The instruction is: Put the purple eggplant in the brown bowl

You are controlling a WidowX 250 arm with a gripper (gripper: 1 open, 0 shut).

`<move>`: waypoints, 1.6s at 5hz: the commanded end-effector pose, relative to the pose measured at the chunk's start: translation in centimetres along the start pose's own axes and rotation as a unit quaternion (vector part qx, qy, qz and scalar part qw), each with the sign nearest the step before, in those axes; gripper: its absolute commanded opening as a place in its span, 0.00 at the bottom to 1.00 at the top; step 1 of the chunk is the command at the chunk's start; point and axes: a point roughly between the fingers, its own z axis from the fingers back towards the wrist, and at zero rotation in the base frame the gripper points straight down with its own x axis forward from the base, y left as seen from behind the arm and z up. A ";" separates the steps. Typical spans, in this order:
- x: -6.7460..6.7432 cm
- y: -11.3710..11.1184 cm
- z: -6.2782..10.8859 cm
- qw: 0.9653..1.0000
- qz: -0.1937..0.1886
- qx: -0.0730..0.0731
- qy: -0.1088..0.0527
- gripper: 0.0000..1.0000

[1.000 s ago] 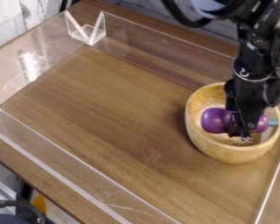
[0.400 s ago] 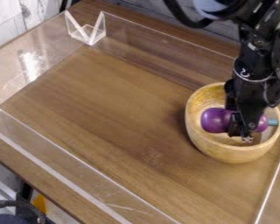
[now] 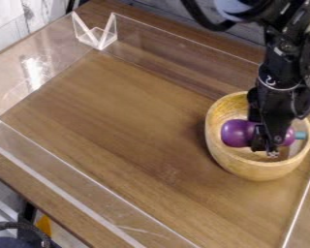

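Table (image 3: 132, 136): wooden top edged with clear plastic walls.
Bowl (image 3: 235, 162): round light-brown wood, near the table's 3 o'clock edge.
Eggplant (image 3: 238, 131): glossy purple, lying inside the bowl, across its middle.
Arm (image 3: 285, 68): black, reaching steeply down from 1 o'clock into the bowl.
Claw (image 3: 269, 147): tips down inside the bowl, at the eggplant's middle; cannot tell whether it is pinching or spread.
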 end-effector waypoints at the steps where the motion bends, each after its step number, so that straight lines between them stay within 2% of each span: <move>1: 1.3 1.0 1.9 0.999 -0.002 0.025 -0.028 0.00; 8: 1.2 1.3 1.8 0.999 0.018 0.032 -0.024 0.00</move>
